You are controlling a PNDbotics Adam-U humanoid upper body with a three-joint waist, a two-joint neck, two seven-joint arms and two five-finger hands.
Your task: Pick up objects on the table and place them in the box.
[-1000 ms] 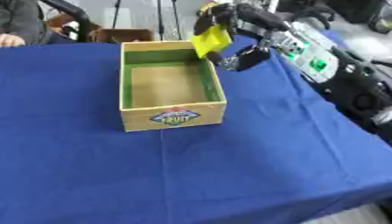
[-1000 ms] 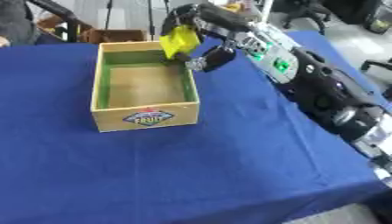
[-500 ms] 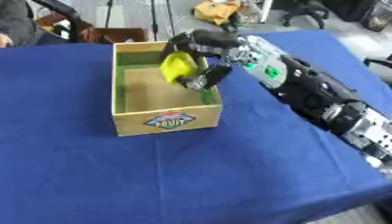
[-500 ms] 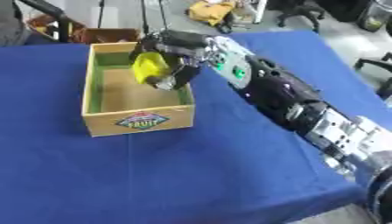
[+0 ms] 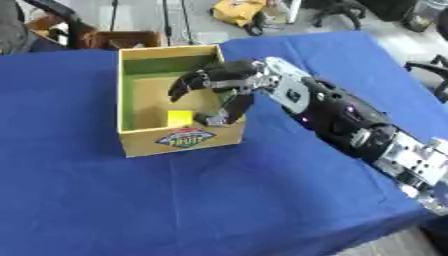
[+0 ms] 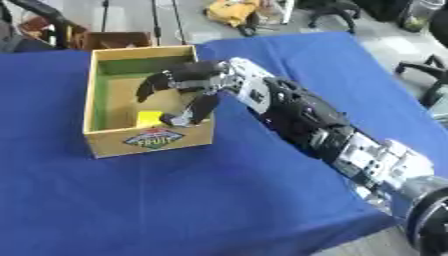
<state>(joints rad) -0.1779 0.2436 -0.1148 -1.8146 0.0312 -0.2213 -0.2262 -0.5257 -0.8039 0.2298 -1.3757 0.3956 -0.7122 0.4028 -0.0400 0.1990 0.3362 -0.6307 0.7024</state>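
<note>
A yellow block (image 5: 180, 118) lies on the floor of the open cardboard box (image 5: 181, 142), near its front wall. My right hand (image 5: 220, 82) hangs over the box's right side, just above and right of the block, open with its fingers spread and pointing left, nearly level, holding nothing. The thumb (image 5: 225, 112) reaches down beside the block without touching it. The box has green inner walls and a fruit label on the front. My left hand shows in neither view.
The box stands on a blue tablecloth (image 5: 219, 195) that covers the whole table. My right arm (image 5: 350, 130) stretches across the right half of the table. Chairs and clutter stand on the floor beyond the far edge.
The hand moved over the box and let go of the yellow block, which now lies inside. The fingers have opened. The camera has also shifted.
</note>
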